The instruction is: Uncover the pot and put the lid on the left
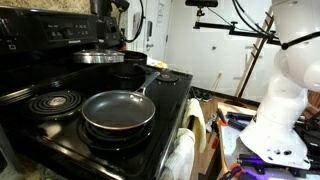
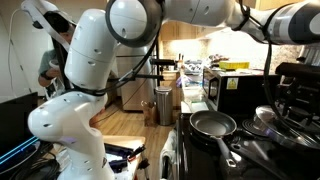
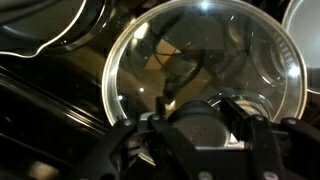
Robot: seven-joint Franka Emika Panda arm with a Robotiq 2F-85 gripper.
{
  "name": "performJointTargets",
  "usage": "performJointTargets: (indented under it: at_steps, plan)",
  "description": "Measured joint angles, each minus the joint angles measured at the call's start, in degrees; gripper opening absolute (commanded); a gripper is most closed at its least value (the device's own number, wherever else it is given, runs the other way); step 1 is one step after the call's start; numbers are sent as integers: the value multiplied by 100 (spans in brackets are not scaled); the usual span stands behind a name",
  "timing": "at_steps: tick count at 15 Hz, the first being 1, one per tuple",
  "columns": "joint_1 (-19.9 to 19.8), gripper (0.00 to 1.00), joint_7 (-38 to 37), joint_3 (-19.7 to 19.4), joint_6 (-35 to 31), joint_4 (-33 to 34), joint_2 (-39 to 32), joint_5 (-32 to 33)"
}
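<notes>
The black electric stove [image 1: 40, 125] takes up most of an exterior view, its glossy top carrying a spiral burner coil [image 1: 55, 100] at the near left and a wide grey frying pan [image 1: 118, 110] on the front burner, handle pointing toward the back. Behind the pan stands the pot [image 1: 130, 70], small and dark, with no cover on it. The lid [image 1: 97, 57] sits to the left of the pot in this view, over the rear part of the stove, its steel rim bright against the black control panel; whether it rests on the surface or hangs just above it I cannot tell. In the wrist view the lid [image 3: 200, 60] fills the picture as a clear dome, and the gripper [image 3: 203, 118] is clenched on its dark knob [image 3: 200, 132], a finger at each side. The white arm [image 2: 90, 60] arches over from a base on a cluttered cart. Beyond it are wooden cabinets [image 2: 185, 35], a bin [image 2: 163, 105] and a pale wall [image 1: 200, 50].
</notes>
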State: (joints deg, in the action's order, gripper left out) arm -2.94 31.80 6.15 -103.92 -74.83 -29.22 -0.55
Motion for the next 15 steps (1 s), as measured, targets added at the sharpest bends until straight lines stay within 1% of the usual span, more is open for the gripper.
performJointTargets:
  at_steps: [6,11,15]
  plan:
    - [277,33,139,64,-241,342,-552,100]
    - [478,33,660,239,-313,798,-1134,99]
    - [624,33,1176,296,-312,1130,-1415,105]
